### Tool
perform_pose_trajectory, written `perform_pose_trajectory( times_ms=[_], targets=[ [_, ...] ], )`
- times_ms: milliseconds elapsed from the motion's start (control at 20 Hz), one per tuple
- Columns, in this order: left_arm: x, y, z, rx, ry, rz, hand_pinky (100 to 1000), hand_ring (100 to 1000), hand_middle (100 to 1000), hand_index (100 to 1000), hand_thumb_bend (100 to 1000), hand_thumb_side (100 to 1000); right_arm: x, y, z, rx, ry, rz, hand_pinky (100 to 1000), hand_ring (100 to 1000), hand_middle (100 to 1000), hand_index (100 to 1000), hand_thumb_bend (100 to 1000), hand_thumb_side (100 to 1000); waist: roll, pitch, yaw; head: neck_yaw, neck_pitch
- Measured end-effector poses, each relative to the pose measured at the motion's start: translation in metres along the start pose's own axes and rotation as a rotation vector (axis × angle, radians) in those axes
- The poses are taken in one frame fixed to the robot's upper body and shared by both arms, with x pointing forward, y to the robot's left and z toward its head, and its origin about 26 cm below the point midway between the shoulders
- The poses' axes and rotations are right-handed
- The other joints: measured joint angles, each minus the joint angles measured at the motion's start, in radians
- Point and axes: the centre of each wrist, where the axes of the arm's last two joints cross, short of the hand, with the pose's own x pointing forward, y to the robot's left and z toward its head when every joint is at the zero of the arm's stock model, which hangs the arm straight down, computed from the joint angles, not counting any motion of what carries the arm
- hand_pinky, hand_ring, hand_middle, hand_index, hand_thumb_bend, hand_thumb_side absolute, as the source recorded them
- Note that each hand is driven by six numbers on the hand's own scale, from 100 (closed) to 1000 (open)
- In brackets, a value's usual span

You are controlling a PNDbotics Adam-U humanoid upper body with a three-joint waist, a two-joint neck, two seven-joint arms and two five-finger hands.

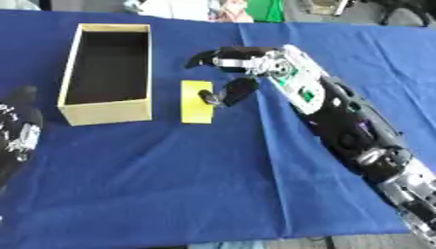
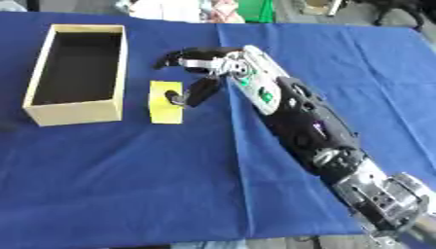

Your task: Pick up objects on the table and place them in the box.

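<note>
The yellow block (image 1: pixel 196 103) you are after lies flat on the blue tablecloth (image 1: pixel 213 185), its long side running away from you, just to the right of the box (image 1: pixel 106 111) and not touching it. A narrow strip of blue shows between the two.

Your right hand (image 1: pixel 237 73) is over the block's right edge. The thumb (image 1: pixel 230 93) points down and to the left, and its tip meets the block about halfway along that edge. The fingers (image 1: pixel 204 57) curve forward and to the left above the far end of the block; they are spread away from the thumb, bent but not wrapped around anything, so the hand is open with the block under the gap rather than pinched. You cannot tell from these views whether the fingers touch the block or hang above it.

Your right arm (image 2: pixel 298 121) runs in from the lower right corner, slanting across the cloth up to that hand.

The box is an open cardboard one, long and narrow, with pale walls and a dark inside; nothing shows in it.

Your left hand (image 1: pixel 19 127) sits at the left edge in the left eye view, well apart from the box and the block, and you cannot tell how its fingers are set.
</note>
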Motion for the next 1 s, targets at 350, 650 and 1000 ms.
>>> perform_pose_trajectory(
  times_ms=[350, 650, 1000],
  targets=[
    [0.000, 0.000, 0.000, 0.000, 0.000, 0.000, 706, 1000, 914, 937, 124, 526, 0.003, 0.002, 0.002, 0.025, -0.003, -0.008, 952, 1000, 1000, 1000, 100, 565, 0.000, 0.000, -0.002, 0.000, 0.000],
    [0.000, 0.000, 0.000, -0.001, 0.001, 0.001, 706, 1000, 914, 937, 121, 528, 0.002, 0.008, 0.001, 0.053, -0.004, -0.010, 952, 1000, 1000, 1000, 100, 600, 0.001, 0.000, -0.003, 0.000, 0.000],
    [0.000, 0.000, 0.000, -0.002, 0.002, 0.003, 706, 1000, 915, 937, 118, 530, 0.003, 0.015, -0.003, 0.076, 0.003, 0.017, 939, 1000, 928, 1000, 100, 344, 0.003, 0.000, -0.003, -0.001, 0.000]
  ],
)
